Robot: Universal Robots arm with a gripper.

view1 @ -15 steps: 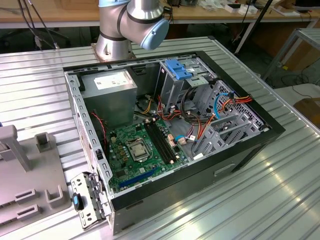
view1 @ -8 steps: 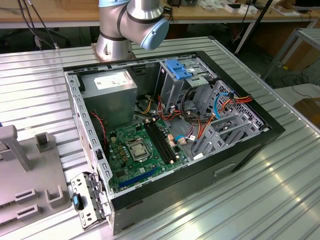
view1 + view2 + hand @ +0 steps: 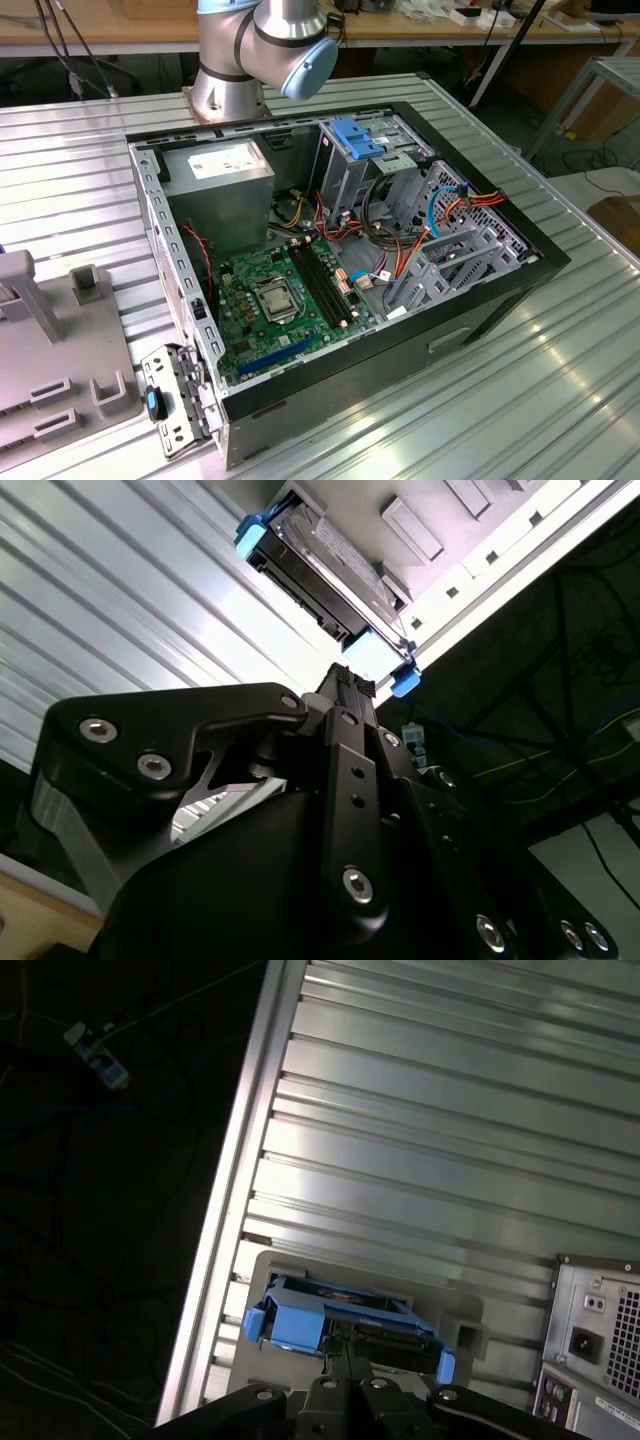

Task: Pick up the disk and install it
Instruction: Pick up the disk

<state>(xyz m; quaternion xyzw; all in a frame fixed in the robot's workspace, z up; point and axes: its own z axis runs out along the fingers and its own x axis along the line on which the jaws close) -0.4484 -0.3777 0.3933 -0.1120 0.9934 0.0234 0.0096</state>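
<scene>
As the disk (image 3: 300, 1322) sits in a grey holder (image 3: 462, 1312) on the ribbed counter (image 3: 450, 1110), just ahead of the pincer (image 3: 345, 1360), that pincer is clenched.

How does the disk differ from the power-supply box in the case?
The disk carries blue plastic rails along its edges; the power-supply box is bare grey metal with a white sticker. The disk sits in a grey holder on the slatted table, outside the computer case; the power-supply box is mounted in a corner inside it. Both are rectangular.
</scene>
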